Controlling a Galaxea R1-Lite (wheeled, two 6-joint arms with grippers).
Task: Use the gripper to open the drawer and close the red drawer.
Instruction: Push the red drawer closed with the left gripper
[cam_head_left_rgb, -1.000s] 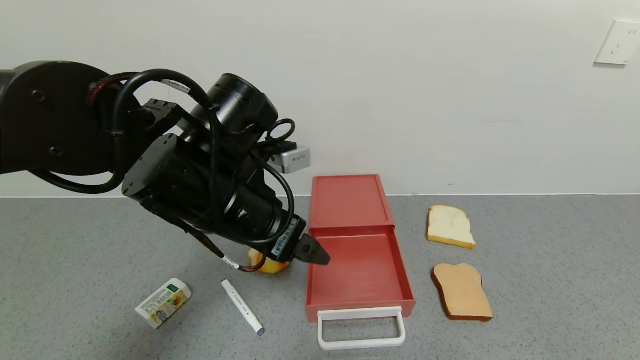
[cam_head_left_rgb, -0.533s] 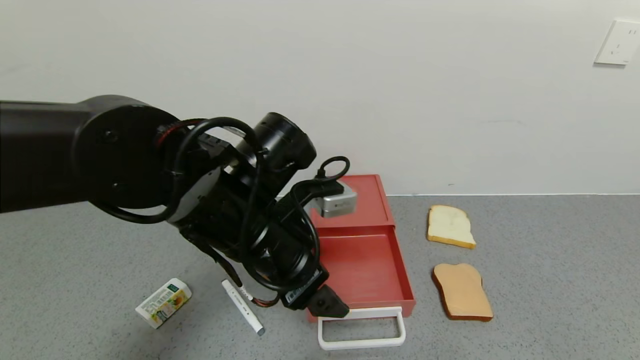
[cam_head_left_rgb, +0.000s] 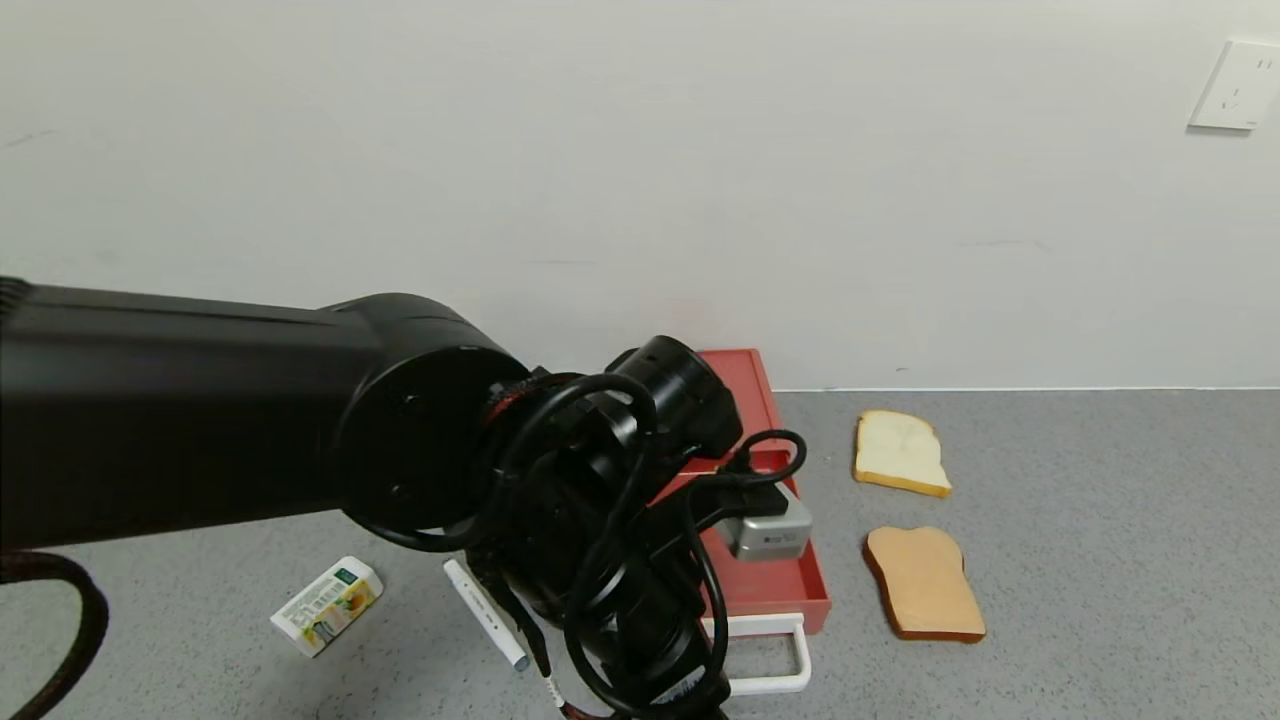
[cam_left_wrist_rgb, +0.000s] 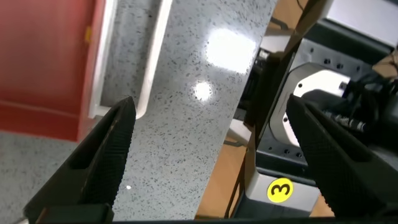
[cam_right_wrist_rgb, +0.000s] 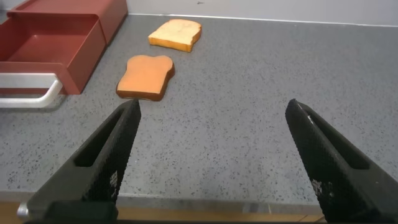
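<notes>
Left gripper hung with its two dark fingers spread wide apart, holding nothing. It was well above the front edge of the worktop, just beside the white loop handle of the red drawer. In the head view the big black left arm covered most of the drawer, and a small silver-grey box on the arm sat over the tray. The gripper tip itself was out of sight at the bottom of that view.

The red drawer was pulled out. Its tray stuck out toward the robot, with the handle at the near end. The flat red case stood behind it, near the wall.

Right gripper was also wide open and held nothing. It hung near the front edge of the worktop, well apart from the drawer.

One drawer was there. Two slices of bread lay to the right of it: one pale slice farther back and one brown toasted slice nearer the front. They did not touch. One white marker pen lay to the left of the drawer, partly under the arm. One small carton lay farther left.

The worktop was grey and speckled. Behind it was a plain white wall with one white wall socket up high on the right.
</notes>
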